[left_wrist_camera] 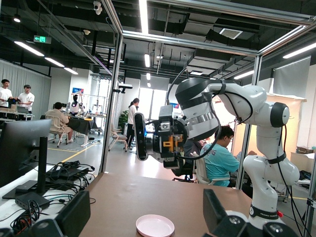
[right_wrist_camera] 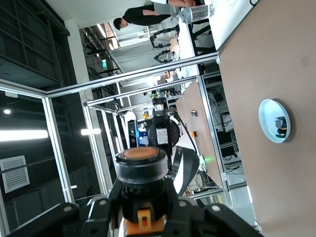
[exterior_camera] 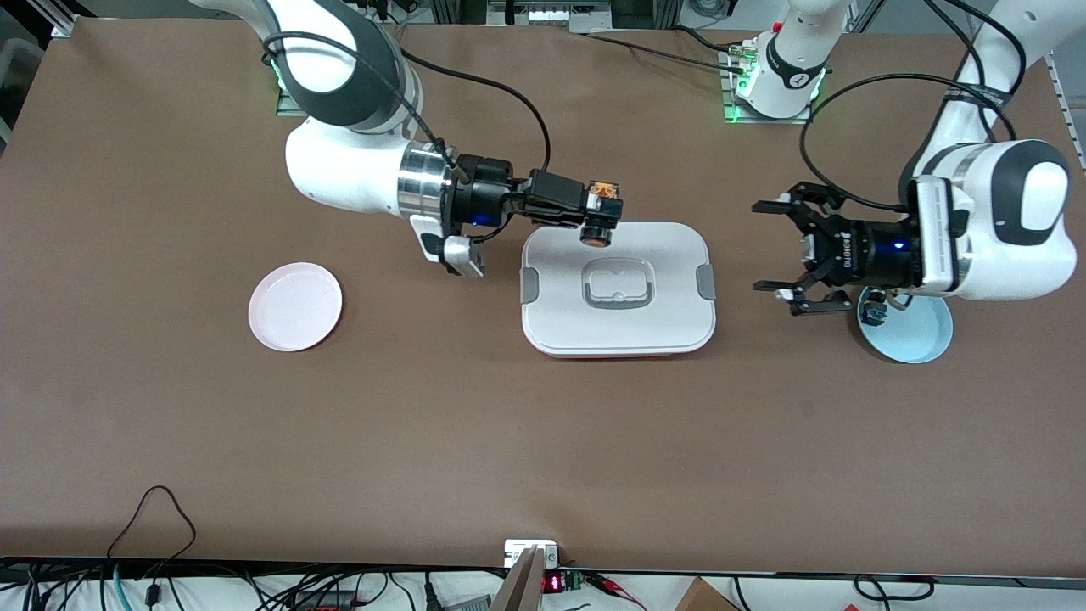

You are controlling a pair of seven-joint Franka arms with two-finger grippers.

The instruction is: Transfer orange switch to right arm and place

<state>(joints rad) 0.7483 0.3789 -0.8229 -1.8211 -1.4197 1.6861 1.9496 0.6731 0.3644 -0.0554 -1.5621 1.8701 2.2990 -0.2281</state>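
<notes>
My right gripper [exterior_camera: 599, 214] is shut on the orange switch [exterior_camera: 602, 204] and holds it in the air over the edge of the white lidded container [exterior_camera: 679, 327] that lies toward the robots' bases. In the right wrist view the switch [right_wrist_camera: 141, 190] sits between the black fingers [right_wrist_camera: 106, 207], round orange button end pointing away. My left gripper [exterior_camera: 764, 246] is open and empty, in the air between the container and the blue plate [exterior_camera: 916, 335], facing the right gripper with a gap between them. In the left wrist view the switch [left_wrist_camera: 170, 143] shows in the right gripper.
The blue plate holds a tiny blue-and-green component [exterior_camera: 872, 314]; the plate also shows in the right wrist view [right_wrist_camera: 274, 121]. A pink plate [exterior_camera: 295, 305] lies toward the right arm's end of the table, also in the left wrist view [left_wrist_camera: 155, 225].
</notes>
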